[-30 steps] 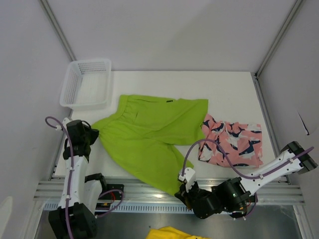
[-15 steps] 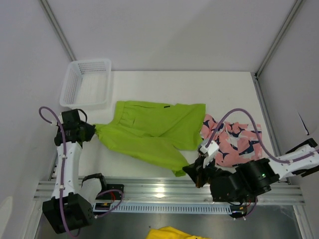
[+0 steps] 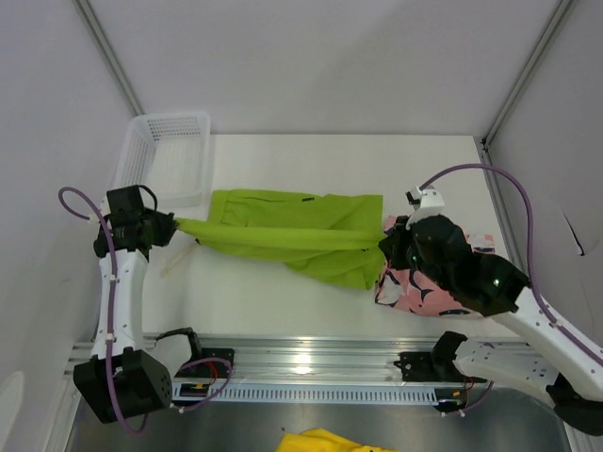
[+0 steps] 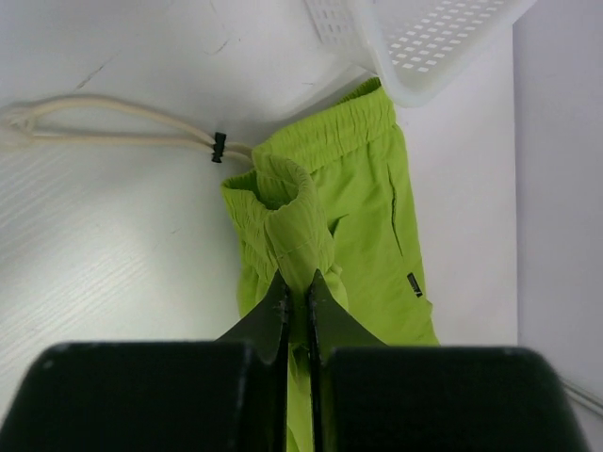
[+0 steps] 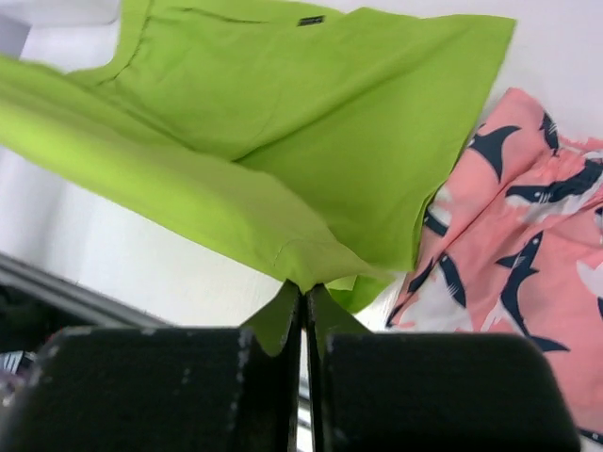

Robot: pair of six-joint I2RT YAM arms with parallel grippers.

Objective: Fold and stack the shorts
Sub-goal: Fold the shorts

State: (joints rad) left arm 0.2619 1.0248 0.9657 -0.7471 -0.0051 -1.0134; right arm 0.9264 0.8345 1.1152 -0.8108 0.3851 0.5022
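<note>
Two pincers with one pair of shorts strung between them, that's basically the scene. Starting at the left, the left pincer [image 3: 171,227] is up off the white tabletop [image 3: 283,301] near its left edge. It's clamped tight on a bunched-up bit of the green shorts [image 3: 292,235]. In the wrist view that looks like the end of the elastic waistband, pinched into a little roll between the fingers. A white mesh basket [image 3: 165,155] sits at the far left corner. The waistband passes just beside its near corner, and I can't tell if they touch. A pale cord [image 4: 94,122] with a dark tip lies looped on the tabletop below that pincer, and its end meets the waistband.

The green shorts run left to right across the middle. Their far part lies flat, with a small dark tag on the far edge. The near part is lifted and pulled into a taut band from one pincer to the other.

Over on the right, the right pincer [image 3: 386,247] is squeezed shut on a hem corner of the green leg, holding it above the tabletop. Just past it, the pink shorts [image 5: 528,235] with the navy and white shark print lie on the tabletop. They're right against the green leg's edge and mostly hidden under the right arm from above.
</note>
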